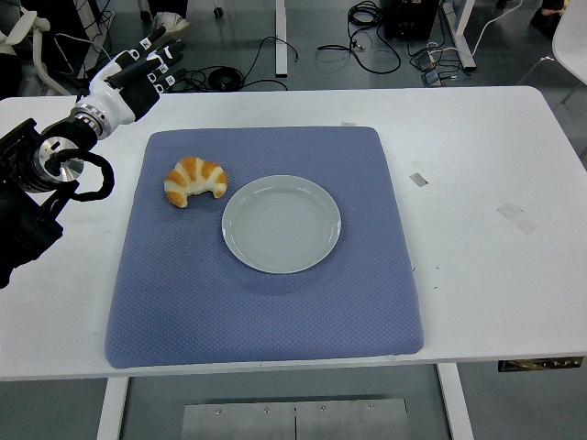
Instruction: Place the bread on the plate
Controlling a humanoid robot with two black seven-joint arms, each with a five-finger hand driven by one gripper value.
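Observation:
A golden croissant lies on the blue mat, just left of an empty pale grey plate at the mat's middle. My left hand hovers over the table's far left corner, up and to the left of the croissant and well apart from it. Its fingers are stretched out and hold nothing. My right arm is out of view.
The white table carries small bits of tape to the right of the mat. Cables and desk legs sit on the floor beyond the far edge.

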